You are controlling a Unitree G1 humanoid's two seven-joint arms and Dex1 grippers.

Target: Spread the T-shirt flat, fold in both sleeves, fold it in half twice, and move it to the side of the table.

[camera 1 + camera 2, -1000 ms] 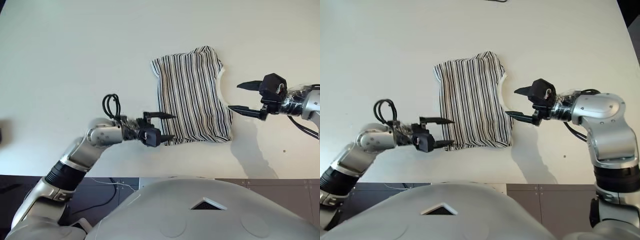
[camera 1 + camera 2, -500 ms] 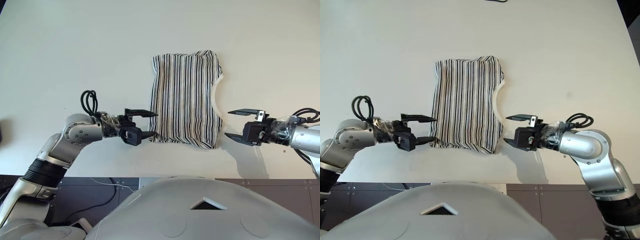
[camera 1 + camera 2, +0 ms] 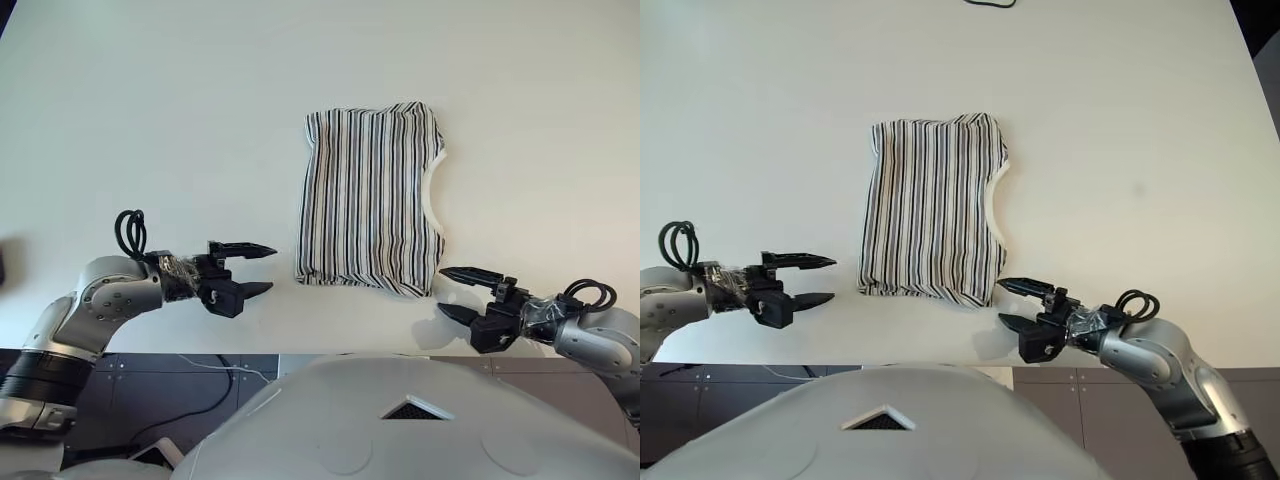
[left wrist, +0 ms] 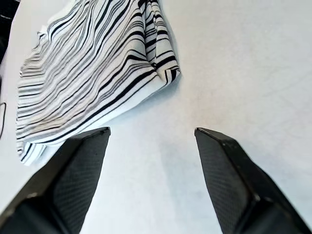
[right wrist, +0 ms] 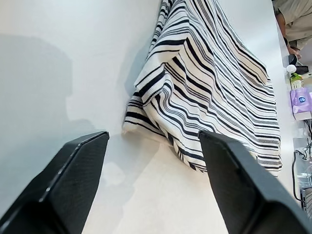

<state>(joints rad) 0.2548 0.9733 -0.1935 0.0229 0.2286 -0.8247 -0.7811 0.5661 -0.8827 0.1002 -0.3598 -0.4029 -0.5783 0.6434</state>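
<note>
White table [image 3: 150, 120]: left end effector [image 3: 272, 268] and right end effector [image 3: 441, 289], both spread, have withdrawn from the T-shirt [image 3: 370, 195].

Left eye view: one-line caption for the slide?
Folded striped T-shirt lies on the white table, open left gripper and open right gripper flanking its near edge, neither touching it.
</note>
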